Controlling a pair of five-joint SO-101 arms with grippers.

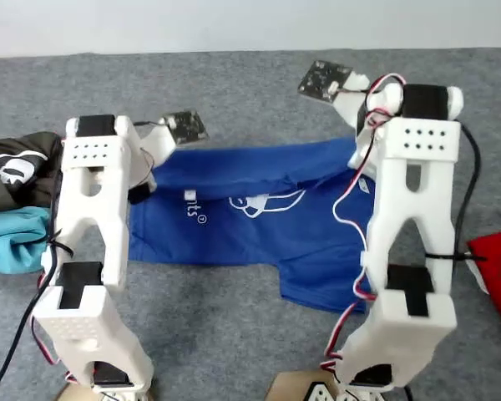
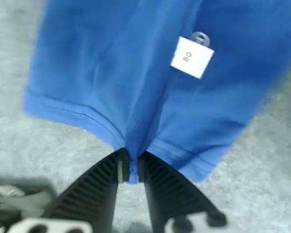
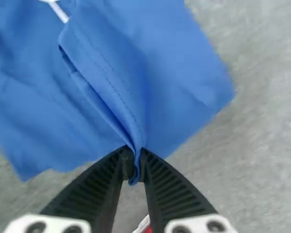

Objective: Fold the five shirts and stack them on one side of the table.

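A blue shirt (image 1: 259, 221) with a white print lies partly folded across the middle of the grey table. My left gripper (image 2: 130, 170) is shut on a bunched hem of the blue shirt (image 2: 136, 87), near its white label (image 2: 192, 57); in the high view this arm stands at the shirt's left edge. My right gripper (image 3: 133, 167) is shut on a pinched fold of the blue shirt (image 3: 111, 82), and its arm stands at the shirt's right edge. A dark shirt (image 1: 17, 167) and a light blue shirt (image 1: 12, 238) lie piled at the left edge. A red shirt (image 1: 497, 263) lies at the right edge.
Both white arms (image 1: 88, 251) (image 1: 409, 251) rise from the table's near edge and cover parts of the blue shirt. Bare grey felt table (image 1: 234, 92) stretches behind the shirt, and more shows between the two arm bases.
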